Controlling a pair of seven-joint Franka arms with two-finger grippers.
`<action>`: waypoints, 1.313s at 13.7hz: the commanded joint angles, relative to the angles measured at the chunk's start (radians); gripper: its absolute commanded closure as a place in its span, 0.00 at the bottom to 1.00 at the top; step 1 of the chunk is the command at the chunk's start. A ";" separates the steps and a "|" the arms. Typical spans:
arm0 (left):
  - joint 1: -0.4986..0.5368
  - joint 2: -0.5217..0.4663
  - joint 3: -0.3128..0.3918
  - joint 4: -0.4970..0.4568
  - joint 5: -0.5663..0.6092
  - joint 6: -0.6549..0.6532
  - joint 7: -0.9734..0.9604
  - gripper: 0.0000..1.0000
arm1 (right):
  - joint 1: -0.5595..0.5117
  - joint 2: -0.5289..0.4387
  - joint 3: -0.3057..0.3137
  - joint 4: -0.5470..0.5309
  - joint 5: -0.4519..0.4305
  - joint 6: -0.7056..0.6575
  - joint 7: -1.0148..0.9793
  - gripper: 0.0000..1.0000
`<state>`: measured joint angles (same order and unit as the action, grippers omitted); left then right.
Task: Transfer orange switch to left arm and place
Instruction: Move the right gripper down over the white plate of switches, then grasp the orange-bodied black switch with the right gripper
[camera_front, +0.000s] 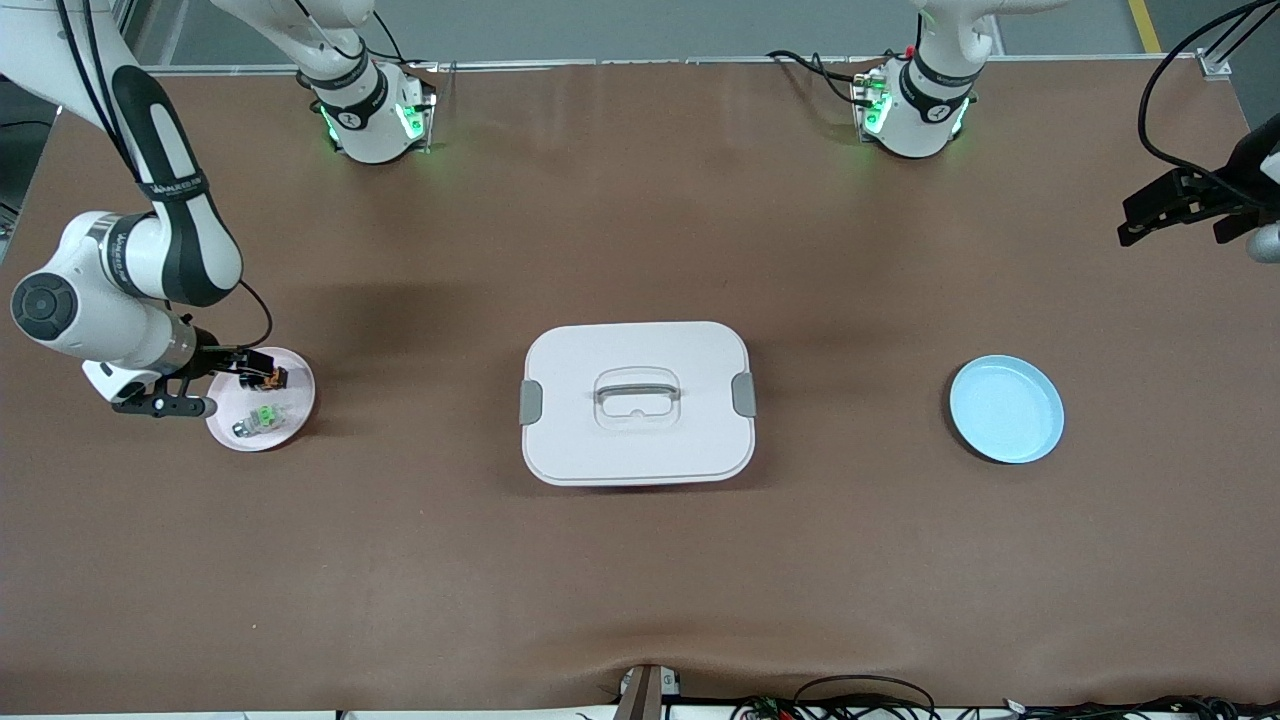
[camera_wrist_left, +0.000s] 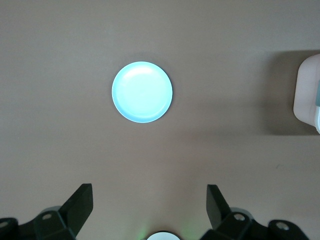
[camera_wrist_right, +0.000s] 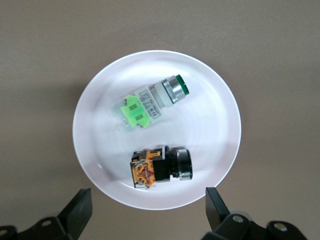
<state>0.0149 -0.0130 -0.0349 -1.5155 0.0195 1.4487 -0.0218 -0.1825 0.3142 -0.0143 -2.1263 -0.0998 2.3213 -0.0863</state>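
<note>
The right gripper (camera_front: 215, 385), fingers spread, hovers over the pink plate (camera_front: 290, 425) near the right arm's table edge, where the orange switch (camera_wrist_right: 159, 167) lies. The left gripper (camera_wrist_left: 149, 210), spread, waits. Next, probably: descend and pinch.

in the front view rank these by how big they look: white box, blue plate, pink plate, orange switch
1. white box
2. blue plate and pink plate: look about alike, the pink one partly covered by the right tool
3. orange switch

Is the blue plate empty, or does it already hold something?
Empty. The blue plate shows a bare surface in the left wrist view and in the front view; both switches lie on the pink plate.
</note>
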 joint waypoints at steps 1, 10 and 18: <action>0.000 0.005 -0.002 0.015 0.016 0.001 0.005 0.00 | -0.026 0.034 0.010 0.019 -0.021 0.010 -0.007 0.00; -0.001 0.015 -0.002 0.028 0.008 0.002 0.005 0.00 | -0.028 0.103 0.010 0.017 -0.021 0.093 -0.009 0.00; -0.003 0.021 -0.003 0.028 0.008 0.012 0.005 0.00 | -0.041 0.129 0.010 0.008 -0.034 0.107 -0.012 0.00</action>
<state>0.0139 -0.0056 -0.0362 -1.5114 0.0195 1.4572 -0.0218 -0.1964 0.4306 -0.0148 -2.1246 -0.1152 2.4180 -0.0888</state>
